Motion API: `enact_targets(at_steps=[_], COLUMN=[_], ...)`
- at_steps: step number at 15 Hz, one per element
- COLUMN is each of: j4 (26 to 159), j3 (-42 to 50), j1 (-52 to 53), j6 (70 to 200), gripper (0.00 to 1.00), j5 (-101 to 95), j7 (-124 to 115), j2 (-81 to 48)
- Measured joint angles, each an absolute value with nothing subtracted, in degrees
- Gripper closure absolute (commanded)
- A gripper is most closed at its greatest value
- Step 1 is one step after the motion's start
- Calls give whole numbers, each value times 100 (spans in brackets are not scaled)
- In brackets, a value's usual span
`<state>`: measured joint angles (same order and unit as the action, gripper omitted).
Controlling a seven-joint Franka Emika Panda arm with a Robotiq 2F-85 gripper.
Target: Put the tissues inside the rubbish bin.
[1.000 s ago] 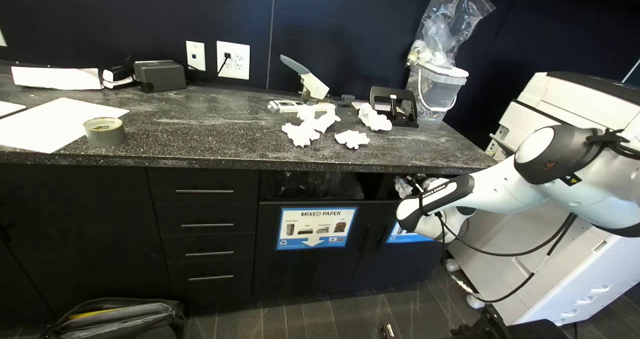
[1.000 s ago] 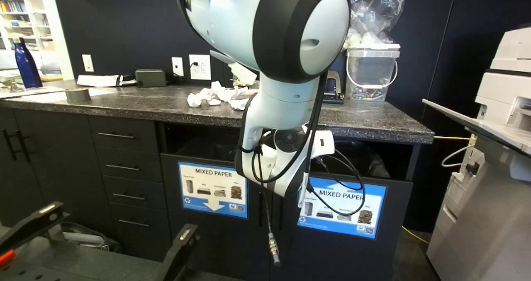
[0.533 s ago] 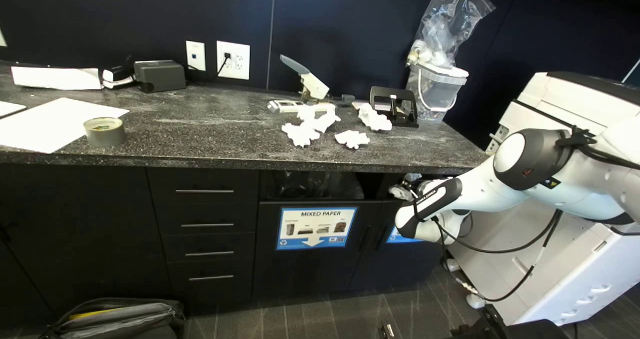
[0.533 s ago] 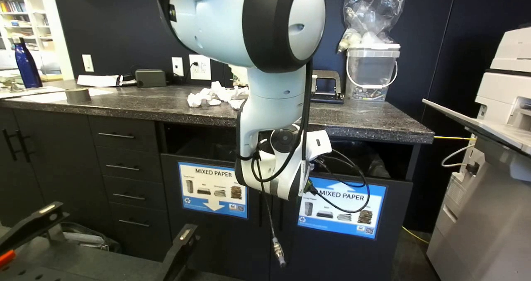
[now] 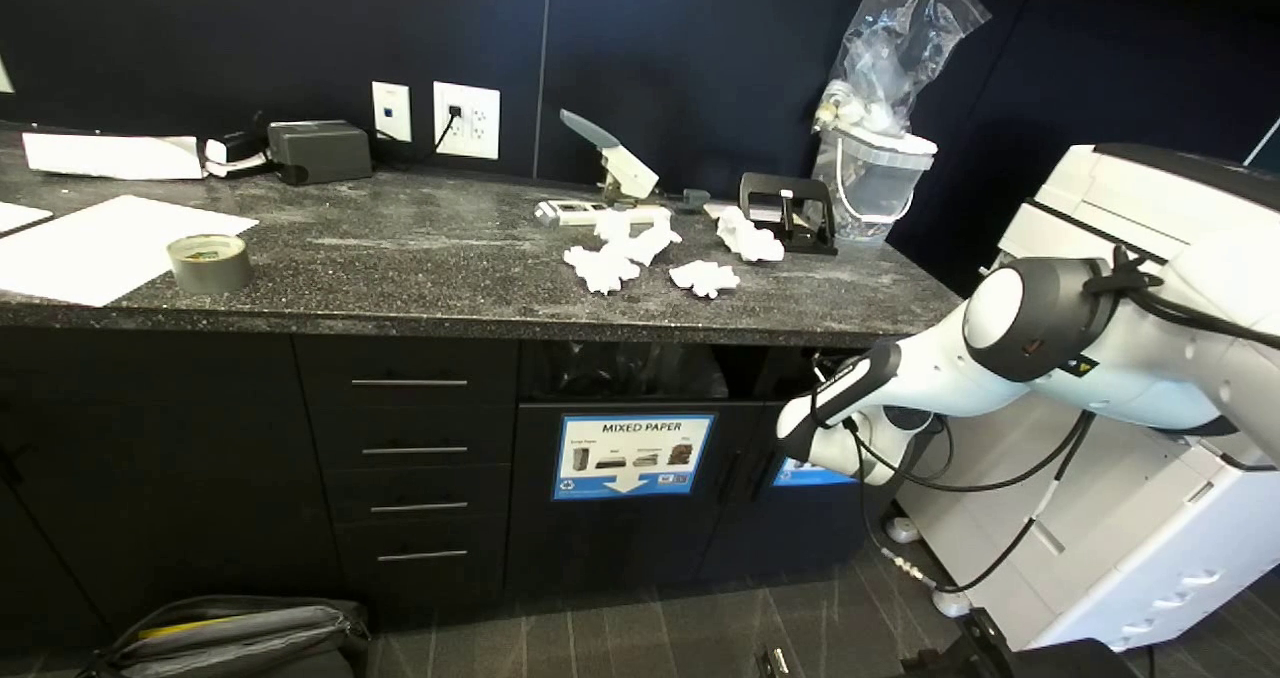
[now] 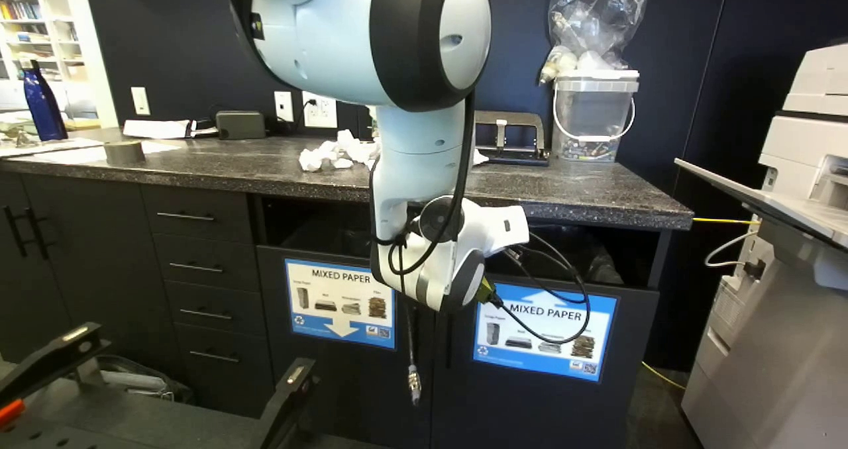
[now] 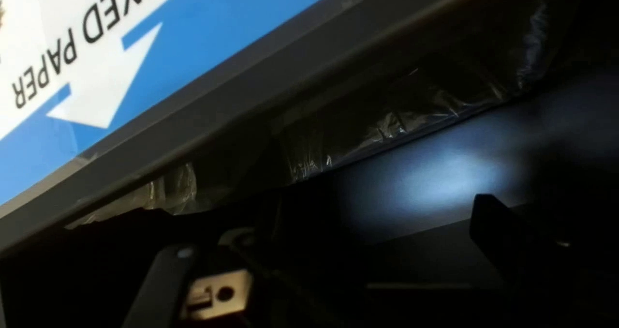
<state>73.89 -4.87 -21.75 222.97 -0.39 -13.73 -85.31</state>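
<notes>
Lying on the counter [image 5: 430,268], tissues [image 5: 652,244] well apart from the pincer [image 7: 334,224] below

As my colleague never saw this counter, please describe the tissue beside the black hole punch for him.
In an exterior view, the dark counter holds a transparent bucket near its right end. Just left stands the black hole punch. The crumpled white tissue lies at the punch's left, closer to it than any other.

Arm [image 6: 424,148] partly blocks the bin slot [image 6: 599,262] under the surface [image 5: 450,263]
Past its cables [image 6: 586,299], open gap over the front panel [image 6: 543,402]; up top, bare edge before the tissues [image 5: 640,248], hole punch [image 5: 787,208] and tub [image 6: 596,112] beyond.
</notes>
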Motion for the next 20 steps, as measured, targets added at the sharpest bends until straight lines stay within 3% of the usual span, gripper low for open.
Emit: enact_targets(at_steps=[7, 13, 20], j4=[7373, 8428, 10127], j3=[14, 288, 15], j1=[-2093, -2440, -2917], j6=[21499, 21336, 19038], gripper=[0, 0, 0], j5=[-939, -2107, -3777], j7=[-969, -933, -1182], j2=[-8439, -7515, -5489])
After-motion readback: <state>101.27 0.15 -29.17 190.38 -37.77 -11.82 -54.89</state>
